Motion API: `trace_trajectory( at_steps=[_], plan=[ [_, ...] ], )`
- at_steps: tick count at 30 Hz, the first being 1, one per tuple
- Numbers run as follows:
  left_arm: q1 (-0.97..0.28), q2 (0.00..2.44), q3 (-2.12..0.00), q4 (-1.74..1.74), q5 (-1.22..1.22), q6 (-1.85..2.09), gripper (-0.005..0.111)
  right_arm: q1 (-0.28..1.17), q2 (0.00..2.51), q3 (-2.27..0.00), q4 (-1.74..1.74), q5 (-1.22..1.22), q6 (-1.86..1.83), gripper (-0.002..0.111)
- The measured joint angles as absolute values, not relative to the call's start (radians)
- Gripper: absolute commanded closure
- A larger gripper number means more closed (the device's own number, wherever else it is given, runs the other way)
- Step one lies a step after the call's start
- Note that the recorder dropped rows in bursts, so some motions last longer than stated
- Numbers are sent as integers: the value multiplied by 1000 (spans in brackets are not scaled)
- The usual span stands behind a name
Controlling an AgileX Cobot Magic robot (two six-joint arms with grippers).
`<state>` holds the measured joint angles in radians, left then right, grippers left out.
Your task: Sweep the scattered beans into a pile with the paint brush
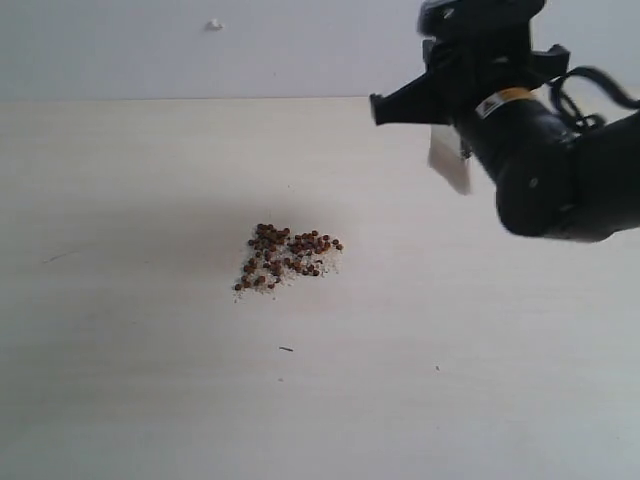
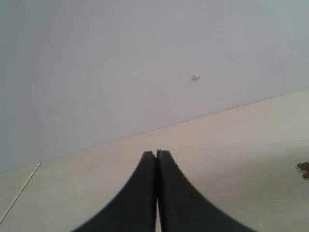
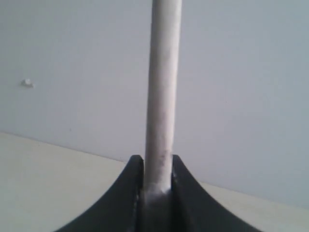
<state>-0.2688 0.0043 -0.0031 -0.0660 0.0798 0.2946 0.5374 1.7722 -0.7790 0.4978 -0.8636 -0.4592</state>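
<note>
The beans (image 1: 287, 260) lie in one loose cluster near the middle of the worktop (image 1: 120, 300), mixed with pale crumbs. The right fingers (image 3: 133, 174) are clamped on the brush (image 3: 161, 96), its pale length standing straight out between them. The arm holds it raised at the far right, well apart from the beans. The left fingers (image 2: 145, 174) are pressed together and empty.
</note>
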Motion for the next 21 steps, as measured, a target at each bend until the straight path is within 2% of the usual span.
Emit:
trace_trajectory(
  at_steps=[10, 21],
  plan=[
    [-269, 4, -3, -66, 80, 295, 107, 708, 2019, -785, 523, -1106, -702, 108],
    [-269, 4, -3, -66, 80, 295, 107, 720, 2186, -879, 455, -1117, -839, 108]
  ],
)
